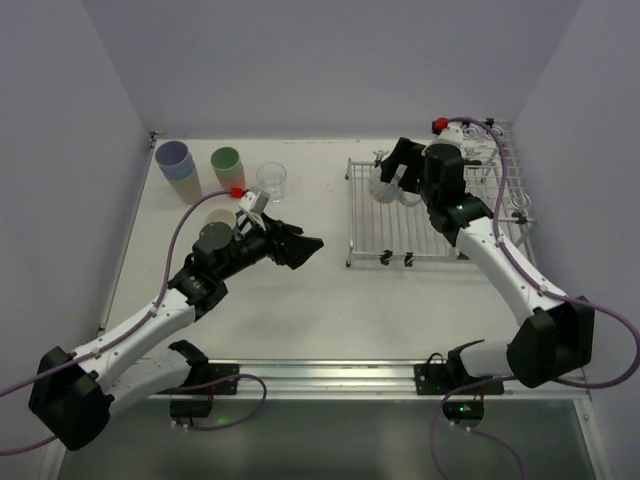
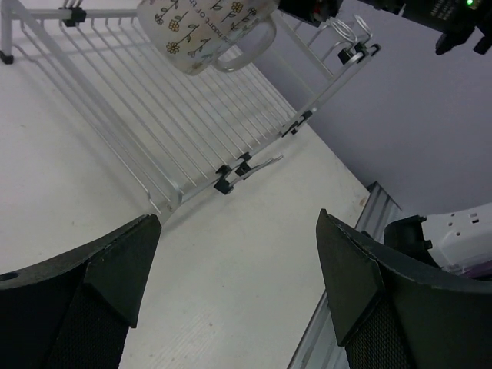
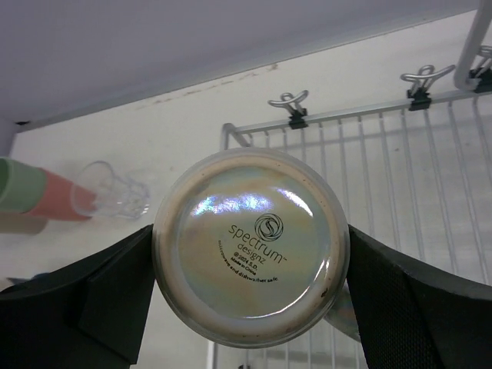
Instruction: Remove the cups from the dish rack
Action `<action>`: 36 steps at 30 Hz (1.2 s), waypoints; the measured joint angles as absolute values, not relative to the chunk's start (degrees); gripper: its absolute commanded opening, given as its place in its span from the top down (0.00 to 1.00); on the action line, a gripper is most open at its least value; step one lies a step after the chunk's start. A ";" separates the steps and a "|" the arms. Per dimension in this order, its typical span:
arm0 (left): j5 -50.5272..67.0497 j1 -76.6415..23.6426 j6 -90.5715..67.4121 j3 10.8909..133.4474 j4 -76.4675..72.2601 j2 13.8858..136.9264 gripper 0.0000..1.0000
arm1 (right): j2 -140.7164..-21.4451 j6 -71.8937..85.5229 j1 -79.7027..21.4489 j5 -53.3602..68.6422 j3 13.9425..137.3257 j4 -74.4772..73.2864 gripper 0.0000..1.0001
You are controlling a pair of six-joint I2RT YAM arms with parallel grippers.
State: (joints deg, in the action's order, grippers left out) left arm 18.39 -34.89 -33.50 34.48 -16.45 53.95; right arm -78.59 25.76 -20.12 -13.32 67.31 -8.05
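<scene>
The dish rack (image 1: pixel 400 238) is thin silver wire in a flat grid, w/ small black feet & a taller wire basket (image 1: pixel 508 170) at its right end. Black clips (image 3: pixel 289 106) w/ silver loops sit on its far rail. It stands on the white table (image 1: pixel 330 320), which is smooth & plain.

One cup is at the rack, in the far left part: a flower mug (image 2: pixel 201 31). It is frosted white & round, w/ little flowers & some words on its side, plus a looped handle. It is tilted, not upright. Can't tell if it rests on the wires. Its bottom is a round, shiny, pearly disc w/ "spectrum designz" on it, & it faces the right wrist cam.

The right pincer (image 3: pixel 250 234) has the mug btwn its two black fingers (image 3: pixel 92 300), one at each side of the bottom, right up against it. The jaws stand wide. Can't tell if they squeeze the mug or only touch it.

The left pincer (image 2: pixel 238 223) is spread wide w/ nothing in it. It hangs over bare table, left of the rack, well apart from the mug, & points at the rack.

More cups stand at the far left of the table, off the rack:
- a lavender tumbler (image 1: pixel 175 158) on top of a stack
- a green tumbler (image 1: pixel 227 160) on a salmon-pink tumbler (image 3: pixel 58 198)
- a clear glass (image 1: pixel 271 180) just right of those
- a beige tumbler (image 1: pixel 214 218) nearer, partly hid by the left arm (image 1: pixel 150 320)

The plastic ones look smooth & round.
</scene>
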 measured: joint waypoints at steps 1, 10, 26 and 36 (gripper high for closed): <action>19.25 -34.94 -34.20 34.48 -18.81 56.16 0.11 | -76.69 27.07 -20.12 -11.42 66.32 -7.40 0.61; 22.85 -35.81 -37.30 39.18 -30.87 71.20 0.10 | -64.93 37.60 -19.49 1.54 57.34 -1.30 0.62; 25.82 -35.81 -39.99 47.62 -42.15 85.17 0.09 | -59.83 47.90 -16.88 14.33 50.11 5.65 0.64; 26.68 -35.79 -44.25 47.66 -49.36 85.52 0.29 | -61.45 54.15 -16.71 20.18 47.83 11.99 0.64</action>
State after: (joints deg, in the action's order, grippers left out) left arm 26.68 -35.79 -44.25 47.66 -49.36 85.52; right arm -61.45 54.15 -16.71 20.18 47.83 11.99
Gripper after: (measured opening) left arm 0.801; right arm 0.923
